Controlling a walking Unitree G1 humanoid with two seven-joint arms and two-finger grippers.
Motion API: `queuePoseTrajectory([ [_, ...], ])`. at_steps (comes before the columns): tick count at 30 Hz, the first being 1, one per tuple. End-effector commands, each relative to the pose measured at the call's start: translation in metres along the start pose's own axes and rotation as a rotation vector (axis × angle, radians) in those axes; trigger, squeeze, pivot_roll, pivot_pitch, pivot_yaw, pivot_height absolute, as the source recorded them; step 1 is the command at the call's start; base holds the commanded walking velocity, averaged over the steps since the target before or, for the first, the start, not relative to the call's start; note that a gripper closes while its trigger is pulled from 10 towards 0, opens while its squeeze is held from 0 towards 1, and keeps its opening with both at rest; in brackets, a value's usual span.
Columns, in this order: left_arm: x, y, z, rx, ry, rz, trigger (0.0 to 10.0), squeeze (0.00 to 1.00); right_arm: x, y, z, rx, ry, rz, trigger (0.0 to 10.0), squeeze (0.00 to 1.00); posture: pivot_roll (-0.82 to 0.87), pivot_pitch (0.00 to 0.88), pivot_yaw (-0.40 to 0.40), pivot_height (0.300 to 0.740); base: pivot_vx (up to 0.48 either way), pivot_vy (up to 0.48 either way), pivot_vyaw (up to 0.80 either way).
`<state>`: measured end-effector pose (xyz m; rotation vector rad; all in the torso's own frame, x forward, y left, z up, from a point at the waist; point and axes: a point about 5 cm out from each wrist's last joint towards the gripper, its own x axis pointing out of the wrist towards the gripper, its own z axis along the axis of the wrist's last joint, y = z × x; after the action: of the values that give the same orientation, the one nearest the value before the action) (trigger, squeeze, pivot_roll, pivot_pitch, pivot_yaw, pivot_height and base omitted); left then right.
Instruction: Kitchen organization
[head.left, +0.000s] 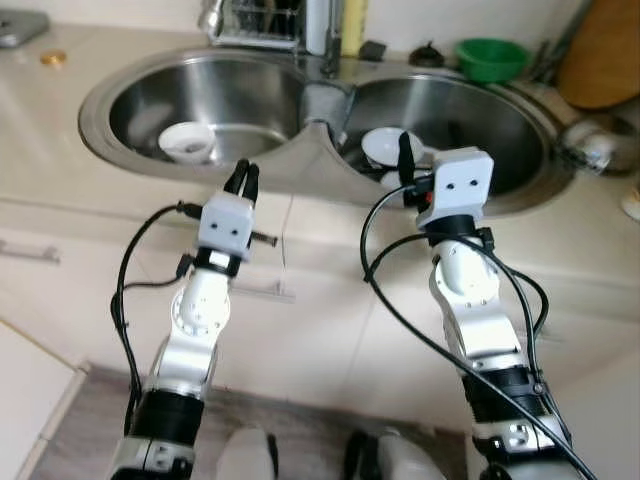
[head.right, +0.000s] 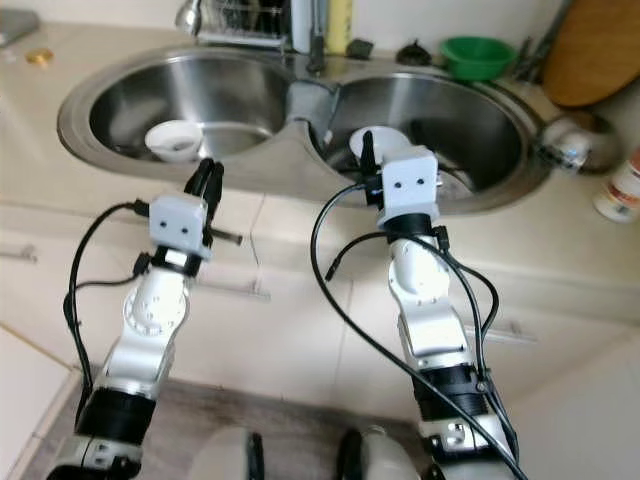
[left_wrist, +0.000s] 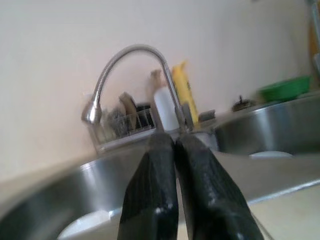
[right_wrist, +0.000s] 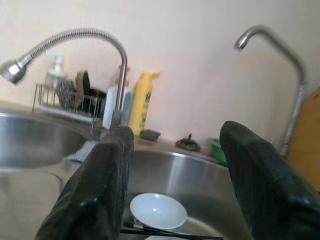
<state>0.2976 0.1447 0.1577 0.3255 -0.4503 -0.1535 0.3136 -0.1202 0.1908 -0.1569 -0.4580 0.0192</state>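
A double steel sink (head.left: 300, 165) lies before me. In its left basin sits a white bowl (head.left: 187, 142). Several white dishes (head.left: 385, 147) rest in the right basin, with dark chopsticks (right_wrist: 170, 232) lying beside a small white bowl (right_wrist: 158, 210). My left gripper (head.left: 242, 178) is shut and empty, and hovers over the sink's front rim by the left basin. My right gripper (right_wrist: 178, 131) is wide open with nothing in it. It points into the right basin above the dishes, and one of its fingers (head.left: 405, 160) shows over the rim.
A curved faucet (head.left: 325, 40) rises behind the divider, beside a wire rack (head.left: 255, 25) with sponges and a yellow bottle (head.left: 353, 25). A green bowl (head.left: 491, 58) and a wooden board (head.left: 603, 55) stand at the back right. Beige cabinet fronts (head.left: 300, 320) are below the counter.
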Motion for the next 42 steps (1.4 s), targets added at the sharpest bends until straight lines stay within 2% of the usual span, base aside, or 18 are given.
queuePoseTrajectory([
  [1, -0.0005, -0.0018, 0.0001, -0.012, 0.002, -0.001, 10.0, 0.0, 0.003, -0.002, 0.0069, -0.008, -0.035, -0.01, 10.0, 0.0, 0.18, 0.0, -0.035, 0.74, -0.296, 0.0, 0.0],
  [10, -0.0002, -0.0018, 0.0, -0.009, 0.002, -0.004, 10.0, 0.0, 0.0015, -0.0023, 0.0058, -0.012, -0.033, -0.014, 10.0, 0.0, 0.18, 0.0, -0.031, 0.74, -0.296, 0.0, 0.0],
  [17, -0.0001, -0.0024, 0.0015, -0.018, -0.013, -0.007, 10.0, 0.0, -0.0015, -0.0025, 0.0025, -0.02, -0.02, -0.016, 10.0, 0.0, 0.17, 0.0, -0.027, 0.74, 0.0, 0.0, 0.0],
  [42, -0.0004, -0.0054, 0.0005, -0.034, -0.004, -0.016, 10.0, 0.0, -0.0059, -0.0058, -0.0026, -0.029, 0.002, -0.021, 10.0, 0.0, 0.17, 0.0, -0.028, 0.74, 0.0, 0.48, 0.0],
])
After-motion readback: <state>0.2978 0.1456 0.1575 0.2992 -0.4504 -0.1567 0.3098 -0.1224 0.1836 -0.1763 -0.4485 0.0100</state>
